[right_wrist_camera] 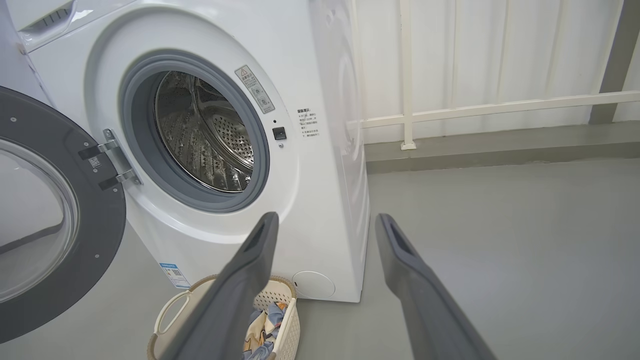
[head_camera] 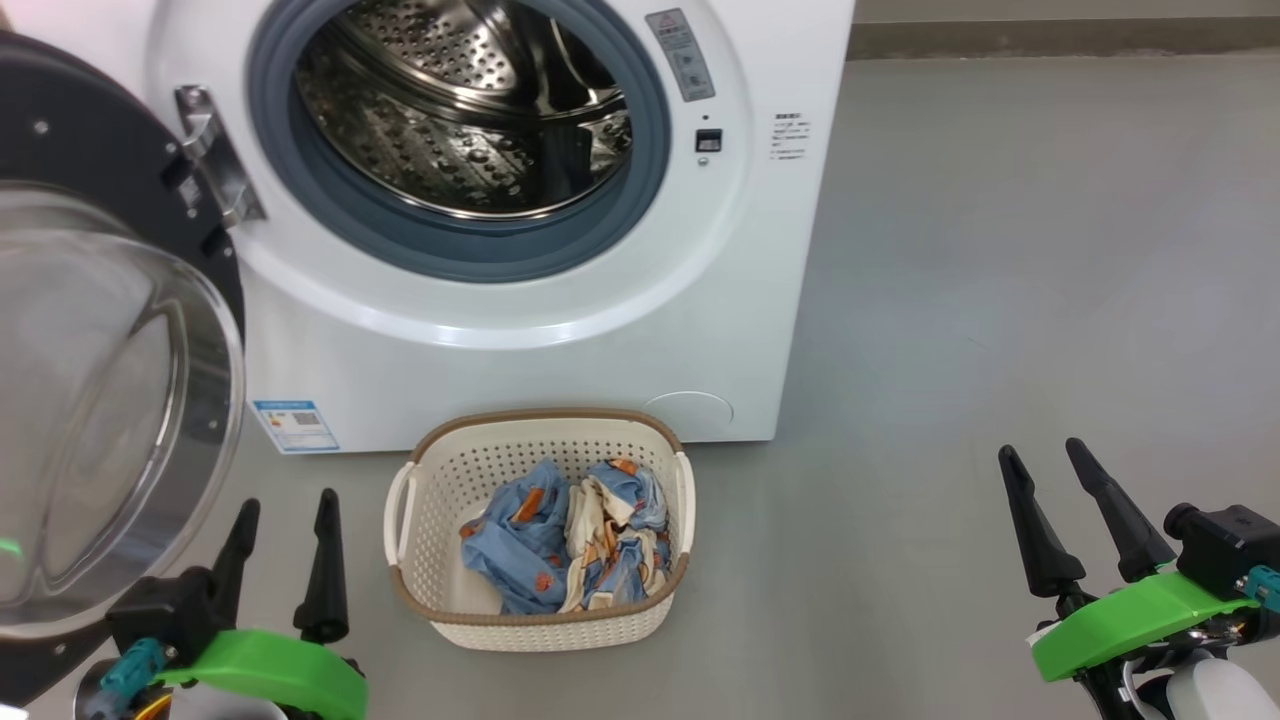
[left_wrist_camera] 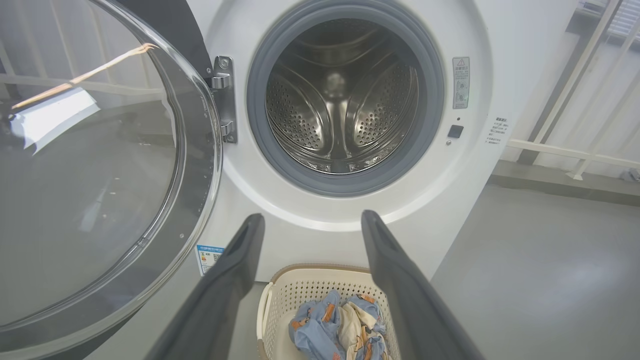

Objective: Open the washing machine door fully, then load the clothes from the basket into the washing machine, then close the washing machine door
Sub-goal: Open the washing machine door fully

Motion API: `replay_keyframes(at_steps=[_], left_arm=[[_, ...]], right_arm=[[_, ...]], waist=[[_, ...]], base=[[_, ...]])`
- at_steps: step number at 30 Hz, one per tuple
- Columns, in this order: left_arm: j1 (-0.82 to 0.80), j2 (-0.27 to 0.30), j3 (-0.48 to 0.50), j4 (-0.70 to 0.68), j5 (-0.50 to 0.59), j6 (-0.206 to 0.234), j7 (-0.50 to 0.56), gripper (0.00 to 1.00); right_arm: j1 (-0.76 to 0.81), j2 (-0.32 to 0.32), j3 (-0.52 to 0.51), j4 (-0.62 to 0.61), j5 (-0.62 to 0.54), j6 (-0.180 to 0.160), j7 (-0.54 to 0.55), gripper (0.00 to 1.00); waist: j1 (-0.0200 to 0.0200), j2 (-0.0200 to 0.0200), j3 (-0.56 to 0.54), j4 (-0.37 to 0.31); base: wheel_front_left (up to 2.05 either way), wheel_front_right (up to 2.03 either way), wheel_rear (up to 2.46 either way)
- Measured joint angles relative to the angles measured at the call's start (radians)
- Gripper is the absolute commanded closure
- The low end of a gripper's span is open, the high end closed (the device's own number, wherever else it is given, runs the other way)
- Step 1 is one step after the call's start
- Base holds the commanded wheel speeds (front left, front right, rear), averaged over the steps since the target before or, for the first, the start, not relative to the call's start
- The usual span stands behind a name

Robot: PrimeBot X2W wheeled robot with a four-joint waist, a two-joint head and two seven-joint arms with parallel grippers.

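The door (head_camera: 110, 400) stands wide, so go for the clothes (head_camera: 570, 540), heaped in the basket (head_camera: 540, 630) before the washing machine (head_camera: 520, 370). Your left gripper (head_camera: 288, 500) and right gripper (head_camera: 1041, 448) are spread, empty. Drop one into the heap's middle, clear of the rim.

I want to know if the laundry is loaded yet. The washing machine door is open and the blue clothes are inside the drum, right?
Not quite. The washing machine door is open, but the clothes are in the basket, not inside the drum, which looks bare. The head view shows this.
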Motion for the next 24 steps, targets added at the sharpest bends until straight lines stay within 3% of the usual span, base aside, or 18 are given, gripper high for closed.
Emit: replay_keyframes(at_steps=[11,24], left_arm=[[0.018,-0.01,-0.002,0.014,0.043,-0.009,-0.002,0.0],[0.038,-0.035,0.016,-0.008,0.078,-0.025,-0.006,0.0]], right_arm=[[0.0,-0.007,-0.013,-0.015,-0.011,0.0,0.0,0.0],[0.0,-0.012,-0.03,-0.027,-0.026,0.0,0.0,0.0]], waist=[[0.0001,0.0,0.001,-0.045],[0.0,0.0,0.006,-0.045]], base=[[0.0,0.0,0.0],[0.0,0.0,0.0]])
